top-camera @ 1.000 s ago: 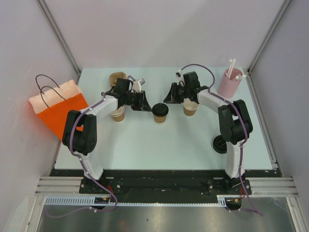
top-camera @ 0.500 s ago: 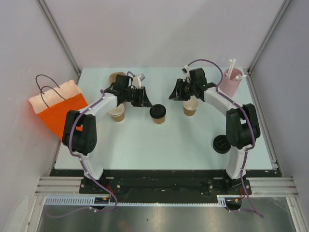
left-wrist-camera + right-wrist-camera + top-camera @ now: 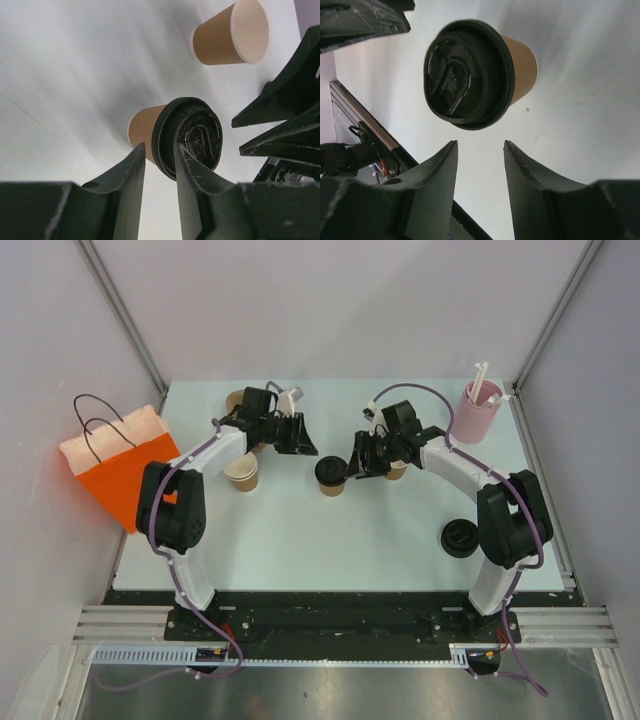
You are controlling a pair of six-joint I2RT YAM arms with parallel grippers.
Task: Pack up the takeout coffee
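Watching the lidded coffee cup (image 3: 330,474) stand upright on the table (image 3: 300,540), I see my left gripper (image 3: 159,150) just off its far-left side, jaws narrowly parted and empty. My right gripper (image 3: 480,145) sits just to its right, jaws wider apart, holding nothing. The orange bag (image 3: 120,465) lies well to its left.

The lidded cup (image 3: 522,60) is brown paper, smooth and dull. Its lid (image 3: 465,75) is black plastic with a soft shine and raised ridges. The open cup (image 3: 220,37) is the same brown paper outside and plain white inside. The table (image 3: 330,540) is pale, smooth and dull. The bag (image 3: 125,475) looks like orange paper. The left gripper (image 3: 159,150) has fingers (image 3: 125,180) of black plastic, a bit rough and scratched. The straw holder (image 3: 474,412) is pink and smooth.
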